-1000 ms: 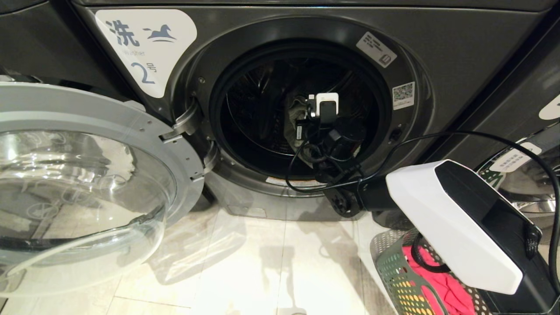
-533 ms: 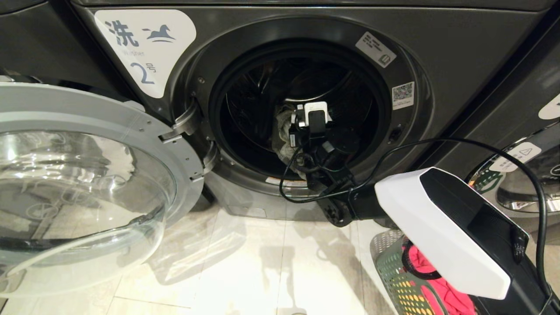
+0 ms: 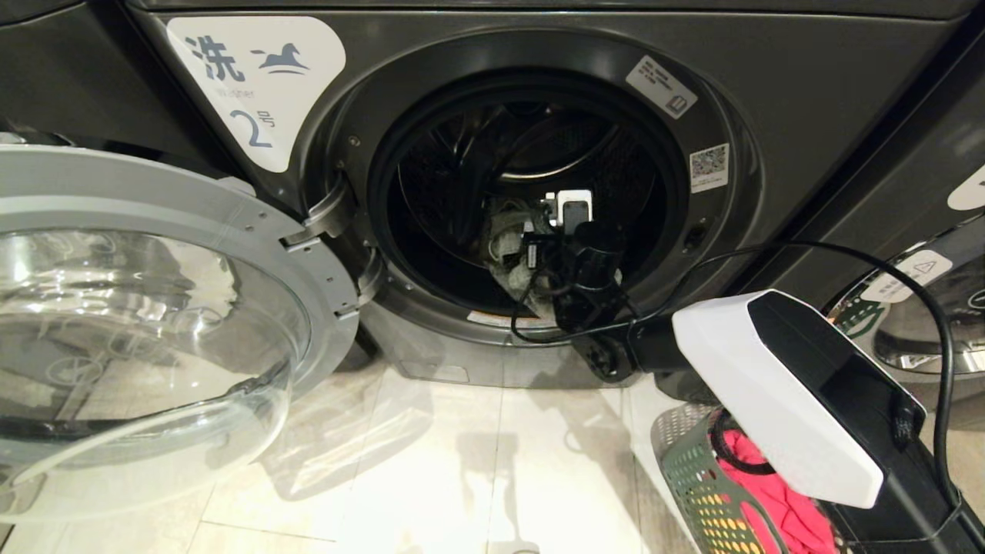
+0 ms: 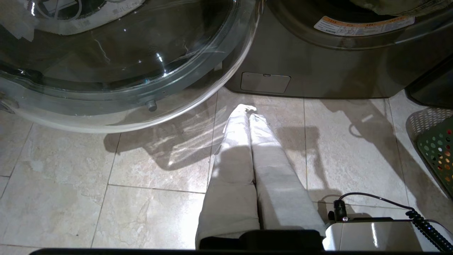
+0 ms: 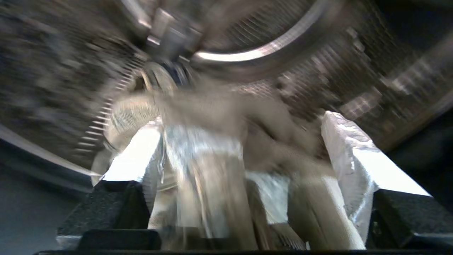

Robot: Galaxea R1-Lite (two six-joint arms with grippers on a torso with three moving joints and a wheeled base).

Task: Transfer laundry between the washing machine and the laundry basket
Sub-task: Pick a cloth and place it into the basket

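Note:
The washing machine [image 3: 800, 100] marked 2 stands with its round glass door [image 3: 154, 323] swung open to the left. My right gripper [image 3: 539, 238] reaches deep into the drum. In the right wrist view its white-wrapped fingers [image 5: 348, 152] stand wide apart, so the right gripper [image 5: 244, 156] is open. A pale beige and white garment [image 5: 212, 152] lies loosely between them, low in the drum [image 3: 504, 250]. The dark green laundry basket [image 3: 696, 485] stands at the lower right on the floor. My left gripper [image 4: 249, 112] hangs shut over the tiles, holding nothing.
A pink garment [image 3: 773, 512] fills the basket, whose rim [image 4: 437, 152] also shows beside the left arm. My right forearm's white cover [image 3: 769, 392] and a black cable [image 3: 846, 254] cross in front of the basket. A neighbouring machine's door [image 3: 923, 338] is at the right. Beige floor tiles [image 3: 462, 462] lie below.
My right gripper's fingers have spread apart inside the drum and the wrist has sunk a little. The pale garment now lies lower in the drum. The left arm has not moved.

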